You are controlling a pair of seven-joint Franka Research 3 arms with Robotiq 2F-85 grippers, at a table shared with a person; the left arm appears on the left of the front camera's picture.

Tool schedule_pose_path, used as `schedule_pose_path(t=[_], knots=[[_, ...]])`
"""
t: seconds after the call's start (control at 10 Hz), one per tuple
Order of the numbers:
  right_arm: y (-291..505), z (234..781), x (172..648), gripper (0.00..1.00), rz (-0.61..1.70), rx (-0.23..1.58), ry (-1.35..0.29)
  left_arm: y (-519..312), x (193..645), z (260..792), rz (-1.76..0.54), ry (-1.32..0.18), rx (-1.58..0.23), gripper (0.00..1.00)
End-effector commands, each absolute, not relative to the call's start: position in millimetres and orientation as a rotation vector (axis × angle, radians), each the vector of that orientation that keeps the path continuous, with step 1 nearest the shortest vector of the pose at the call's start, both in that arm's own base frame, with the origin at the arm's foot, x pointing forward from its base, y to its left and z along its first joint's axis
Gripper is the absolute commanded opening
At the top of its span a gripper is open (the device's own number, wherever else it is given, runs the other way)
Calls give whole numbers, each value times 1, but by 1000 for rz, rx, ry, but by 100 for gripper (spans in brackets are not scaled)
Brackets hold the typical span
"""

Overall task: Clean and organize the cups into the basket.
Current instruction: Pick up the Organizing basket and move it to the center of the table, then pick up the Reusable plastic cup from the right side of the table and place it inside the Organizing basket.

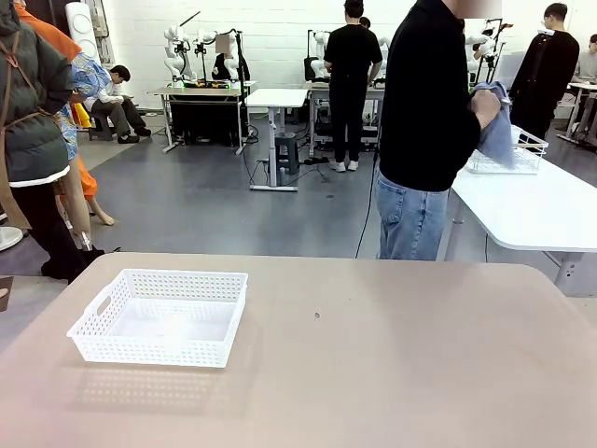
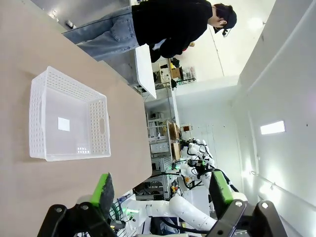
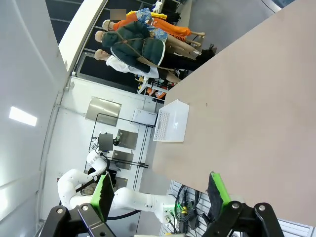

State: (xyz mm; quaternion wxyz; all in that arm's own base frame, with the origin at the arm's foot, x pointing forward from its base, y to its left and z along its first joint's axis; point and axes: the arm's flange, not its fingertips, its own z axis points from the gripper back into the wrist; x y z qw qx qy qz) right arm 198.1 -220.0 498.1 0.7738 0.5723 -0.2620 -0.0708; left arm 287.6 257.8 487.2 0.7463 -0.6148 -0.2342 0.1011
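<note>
Nearest you, at the bottom of each wrist view, your left pincer (image 2: pixel 160 190) and right pincer (image 3: pixel 160 195) both stand with jaws wide apart and nothing between the green pads (image 2: pixel 103 190). That suits arms waiting with no cup to take. Below them runs the bench (image 1: pixel 392 355), a smooth matte tan top with rounded far corners and a small dark speck near its middle. The basket (image 1: pixel 149 350) sits flat on it in the lower left of the front view, well apart from both pincers. It is shallow, rectangular white plastic, with fine lattice walls under a solid rim, a handle slot in the short end and a smooth floor with nothing in it. I judge it is parked mouth up as the place the cups will go. Beyond the bench's far edge, in the upper right, the person (image 1: pixel 424 93) stands turned toward a white table (image 1: pixel 532 210). One hand (image 1: pixel 485 105) works a soft blue cloth (image 1: pixel 499 140) in front of a wire rack (image 1: pixel 527 154). This is likely the cleaning step, though you cannot tell whether a cup is inside the cloth.
</note>
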Motion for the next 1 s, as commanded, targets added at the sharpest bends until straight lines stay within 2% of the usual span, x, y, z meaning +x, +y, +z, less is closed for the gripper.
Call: schedule_pose_path(t=[0.0,0.9], knots=[[-221,499,201,100,-134,1250,-577,259,286,488,216,-521,-1354,100],[-221,499,201,100,-134,1250,-577,259,286,488,216,-521,-1354,100]])
